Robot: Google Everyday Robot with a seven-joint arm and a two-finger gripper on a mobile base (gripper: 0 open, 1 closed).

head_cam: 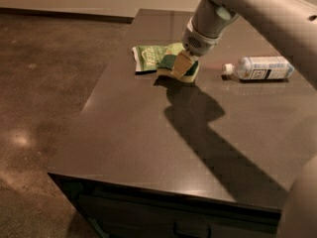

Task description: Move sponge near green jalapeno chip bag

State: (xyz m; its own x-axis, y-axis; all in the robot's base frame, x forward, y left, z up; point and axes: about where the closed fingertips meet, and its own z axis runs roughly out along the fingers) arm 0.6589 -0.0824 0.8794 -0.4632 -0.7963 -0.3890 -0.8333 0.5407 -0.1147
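Note:
The sponge (171, 66), dark green on top with a pale yellow base, sits between the fingers of my gripper (184, 67), low over the dark table. It is right against the near right edge of the green jalapeno chip bag (151, 57), a crinkled light-green bag lying flat on the far left part of the table. My grey arm comes down from the upper right and hides part of the bag's right end. The gripper is opening around the sponge.
A clear plastic bottle (262, 68) with a white label lies on its side to the right of the gripper. The dark table (148, 128) ends at a left edge and a near front edge. Brown floor lies to the left.

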